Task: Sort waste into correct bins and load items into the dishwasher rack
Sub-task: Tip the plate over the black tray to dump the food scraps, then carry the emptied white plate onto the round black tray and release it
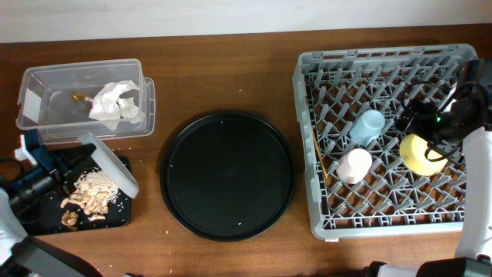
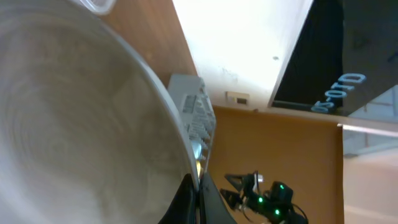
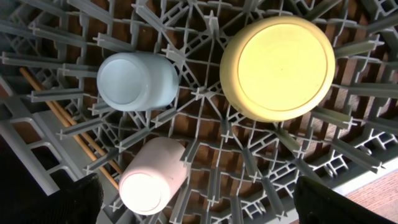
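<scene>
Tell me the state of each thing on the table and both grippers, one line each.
paper wrapper: crumpled, in the clear tub.
food scraps: heaped on the shallow black tray.
plate: tilted over the scraps, gripped.
left gripper: shut on the plate.
yellow bowl: upside down in the rack.
right gripper: open above the yellow bowl.
blue cup: racked, base up.
pink cup: racked, base up.
chopsticks: lying in the rack along one side.

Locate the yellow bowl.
In the overhead view, the yellow bowl sits upside down in the dishwasher rack on the right, just right of the pink cup and light-blue cup.
</scene>
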You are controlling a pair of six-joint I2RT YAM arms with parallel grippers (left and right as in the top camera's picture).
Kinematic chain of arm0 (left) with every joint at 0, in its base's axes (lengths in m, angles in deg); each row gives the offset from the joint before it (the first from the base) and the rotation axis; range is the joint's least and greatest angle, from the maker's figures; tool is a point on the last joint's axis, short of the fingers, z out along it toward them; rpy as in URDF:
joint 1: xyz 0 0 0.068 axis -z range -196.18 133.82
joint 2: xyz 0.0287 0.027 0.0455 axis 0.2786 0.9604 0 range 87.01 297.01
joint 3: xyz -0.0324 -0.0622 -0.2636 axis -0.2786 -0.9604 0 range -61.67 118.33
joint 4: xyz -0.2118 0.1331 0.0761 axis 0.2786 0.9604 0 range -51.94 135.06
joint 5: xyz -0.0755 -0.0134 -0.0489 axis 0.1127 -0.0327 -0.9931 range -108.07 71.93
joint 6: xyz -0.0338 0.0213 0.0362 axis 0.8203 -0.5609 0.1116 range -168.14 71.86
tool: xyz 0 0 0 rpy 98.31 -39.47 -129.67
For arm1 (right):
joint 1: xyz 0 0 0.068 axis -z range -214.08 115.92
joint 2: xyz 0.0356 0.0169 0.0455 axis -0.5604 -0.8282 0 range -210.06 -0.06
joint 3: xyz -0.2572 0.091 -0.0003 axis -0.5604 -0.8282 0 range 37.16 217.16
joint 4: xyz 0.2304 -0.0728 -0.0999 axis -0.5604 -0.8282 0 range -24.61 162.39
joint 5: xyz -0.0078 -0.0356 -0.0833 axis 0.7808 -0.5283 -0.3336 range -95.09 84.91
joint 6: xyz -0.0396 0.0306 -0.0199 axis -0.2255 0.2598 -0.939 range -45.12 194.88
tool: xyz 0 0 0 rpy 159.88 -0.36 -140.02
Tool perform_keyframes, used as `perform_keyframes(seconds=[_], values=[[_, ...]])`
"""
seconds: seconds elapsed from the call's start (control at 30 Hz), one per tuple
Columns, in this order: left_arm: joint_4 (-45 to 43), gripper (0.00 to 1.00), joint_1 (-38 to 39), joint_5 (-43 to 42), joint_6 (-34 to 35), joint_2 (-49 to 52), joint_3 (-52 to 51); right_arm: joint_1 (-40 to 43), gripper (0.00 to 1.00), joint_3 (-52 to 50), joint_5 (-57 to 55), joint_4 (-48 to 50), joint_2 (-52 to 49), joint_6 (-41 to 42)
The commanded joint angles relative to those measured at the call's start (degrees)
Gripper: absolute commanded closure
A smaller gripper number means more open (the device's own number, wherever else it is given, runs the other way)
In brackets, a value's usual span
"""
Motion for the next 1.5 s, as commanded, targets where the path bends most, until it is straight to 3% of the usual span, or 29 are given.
perform_keyframes(seconds=[0.0, 0.13, 0.27, 0.43, 0.53, 0.67, 0.8, 0.97, 1.0, 1.03, 1.07, 1.13, 1.17, 1.37, 1.47], values=[[5.18, 1.0, 4.04, 2.43, -3.78, -4.72, 0.15, 0.22, 0.01, 0.37, 0.07, -0.02, -0.04, 0.46], [9.07, 1.0, 14.05, 6.01, -4.37, -9.94, 0.15, 0.2, 0.01, 0.37, 0.07, -0.02, -0.04, 0.46], [4.22, 1.0, 28.72, 9.73, -1.07, -13.57, 0.15, 0.2, 0.01, 0.37, 0.07, -0.02, -0.04, 0.48], [-9.7, 1.0, 49.81, 29.46, 17.7, -13.35, 0.13, 0.22, 0.01, 0.37, 0.07, -0.02, -0.04, 0.46], [-18.53, 1.0, 63.43, 47.5, 29.7, -13.16, 0.13, 0.22, 0.01, 0.37, 0.07, -0.02, -0.04, 0.46], [-26.88, 1.0, 77.59, 65.24, 33.05, -11.63, 0.13, 0.2, 0.01, 0.37, 0.07, -0.02, -0.04, 0.48], [-33.46, 1.0, 86.75, 68.15, 33.16, -6.69, 0.13, 0.2, 0.01, 0.37, 0.07, -0.02, -0.04, 0.46], [-35.3, 0.99, 90.07, 74.12, 36.44, 3.41, 0.13, 0.2, 0.01, 0.37, 0.07, -0.02, -0.04, 0.48], [-35.32, 0.95, 90.07, 74.1, 36.44, 4.87, 0.13, 0.2, 0.01, 0.37, 0.07, -0.02, -0.04, 0.46], [-35.32, 0.77, 90.07, 74.05, 36.44, 5.57, 0.13, 0.2, 0.01, 0.37, 0.07, -0.02, -0.04, 0.46], [-35.3, 0.68, 90.07, 73.85, 36.39, 6.29, 0.15, 0.22, 0.01, 0.37, 0.07, -0.02, -0.04, 0.48], [-35.21, 0.64, 90.07, 73.37, 36.39, 6.51, 0.15, 0.2, 0.02, 0.37, 0.07, -0.02, -0.04, 0.48], [-35.21, 0.57, 90.07, 72.54, 36.39, 6.38, 0.24, 0.2, 0.01, 0.37, 0.07, -0.02, -0.04, 0.46], [-26.36, 0.55, 88.61, 71.43, 36.39, 2.38, 7.28, 0.2, 0.01, 0.37, 0.07, -0.02, -0.04, 0.48], [-20.63, 0.54, 84.37, 75.73, 36.41, -4.57, 11.15, 0.2, 0.01, 0.37, 0.07, -0.02, -0.04, 0.46]])
